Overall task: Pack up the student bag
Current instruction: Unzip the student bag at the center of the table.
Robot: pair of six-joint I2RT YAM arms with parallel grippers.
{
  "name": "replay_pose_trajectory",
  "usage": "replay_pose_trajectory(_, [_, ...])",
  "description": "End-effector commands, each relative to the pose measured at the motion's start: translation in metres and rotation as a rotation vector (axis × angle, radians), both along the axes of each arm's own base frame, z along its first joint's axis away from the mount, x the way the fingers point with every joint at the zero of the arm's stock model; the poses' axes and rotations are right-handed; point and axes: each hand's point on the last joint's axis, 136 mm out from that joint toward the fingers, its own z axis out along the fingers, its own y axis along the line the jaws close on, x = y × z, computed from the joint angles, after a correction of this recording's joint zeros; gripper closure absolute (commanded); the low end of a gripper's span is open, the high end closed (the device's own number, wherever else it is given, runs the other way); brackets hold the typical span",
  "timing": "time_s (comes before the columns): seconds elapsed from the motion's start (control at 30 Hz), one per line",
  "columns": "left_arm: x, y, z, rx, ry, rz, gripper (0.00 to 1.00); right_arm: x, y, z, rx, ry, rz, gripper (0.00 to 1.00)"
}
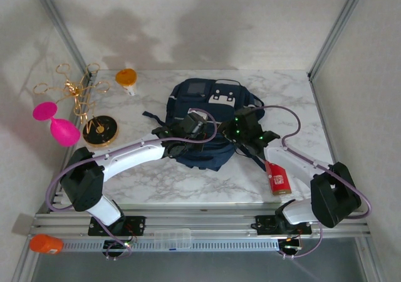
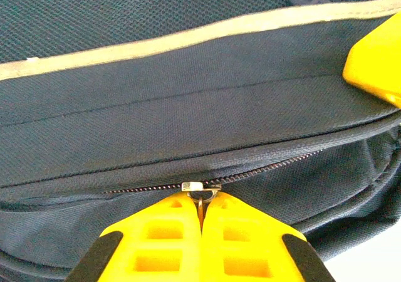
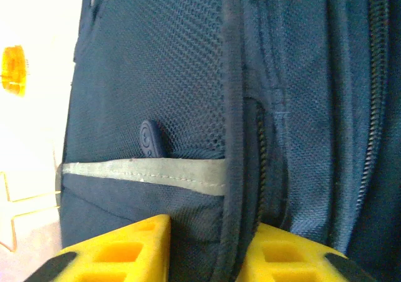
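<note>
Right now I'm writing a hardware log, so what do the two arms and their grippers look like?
The left arm and right arm have white links, bulky black joints and a purple cable looped alongside; green lights glow near the right wrist. The left gripper and right gripper have yellow fingers with rectangular cut-outs and black edging.

Top cam: high behind bases, looking down. Wrist cams: tight (fabric right ahead of left claw point(image 2: 202, 202), right claw point(image 3: 210, 235)); all share student bag point(image 1: 188, 103).
</note>
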Motion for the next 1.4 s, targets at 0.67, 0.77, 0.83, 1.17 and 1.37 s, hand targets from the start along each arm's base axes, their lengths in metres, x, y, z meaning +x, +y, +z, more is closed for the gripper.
replay_pose_trajectory(0.67, [-0.009, 0.043, -0.005, 0.013, 0.015, 0.045, 1.0, 0.038, -0.05, 0.047, -0.123, -0.205, 0.237, 0.87])
replay_pose_trajectory(0.77, [-0.014, 0.022, -0.004, -0.043, 0.018, -0.005, 1.0, 0.026, -0.037, 0.04, -0.07, -0.161, 0.208, 0.64])
replay_pose_trajectory(0.83, [-0.014, 0.016, -0.007, -0.039, 0.025, -0.015, 1.0, 0.017, -0.033, 0.035, -0.043, -0.123, 0.151, 0.56])
replay_pose_trajectory(1.17, [-0.013, 0.007, -0.007, -0.052, 0.024, -0.024, 1.0, 0.016, 0.006, 0.022, 0.051, -0.111, 0.094, 0.68])
replay_pose_trajectory(1.37, [-0.021, 0.019, -0.001, -0.068, 0.018, 0.003, 1.0, 0.012, 0.044, 0.034, 0.007, -0.151, 0.271, 0.96])
